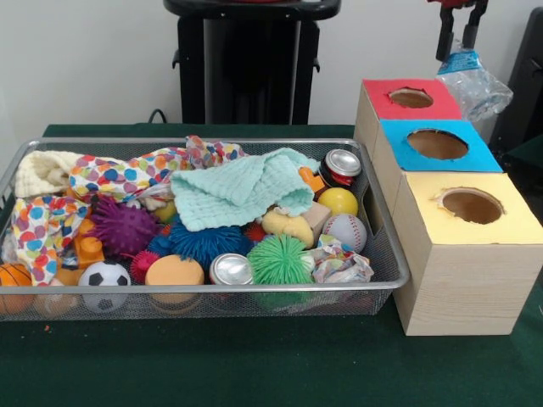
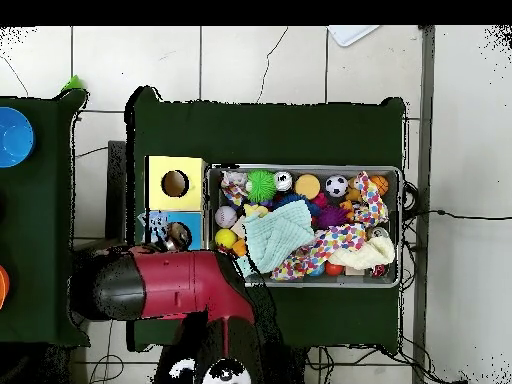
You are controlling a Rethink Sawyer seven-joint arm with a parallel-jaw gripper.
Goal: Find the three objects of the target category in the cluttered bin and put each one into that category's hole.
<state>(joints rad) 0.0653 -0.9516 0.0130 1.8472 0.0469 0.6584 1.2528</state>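
Note:
My gripper (image 1: pixel 456 44) hangs at the top right, shut on a transparent crinkly plastic container (image 1: pixel 475 85) with a bluish glint. It holds the container in the air to the right of the red-topped box (image 1: pixel 411 97) and just beyond the blue-topped box's round hole (image 1: pixel 437 144). In the overhead view my red arm (image 2: pixel 170 285) covers the red-topped box and part of the blue-topped box (image 2: pixel 150 222). The wire mesh bin (image 1: pixel 204 290) is full of toys and also shows in the overhead view (image 2: pixel 300 168). No other plastic container shows in it.
The yellow-topped box (image 1: pixel 472 206) stands nearest the camera in the row. The bin holds two silver cans (image 1: pixel 342 165) (image 1: pixel 231 270), a dotted paper wad (image 1: pixel 339 263), a mint cloth (image 1: pixel 242 191), a dotted cloth (image 1: pixel 127 174) and several balls. The black pedestal (image 1: pixel 246 59) stands behind.

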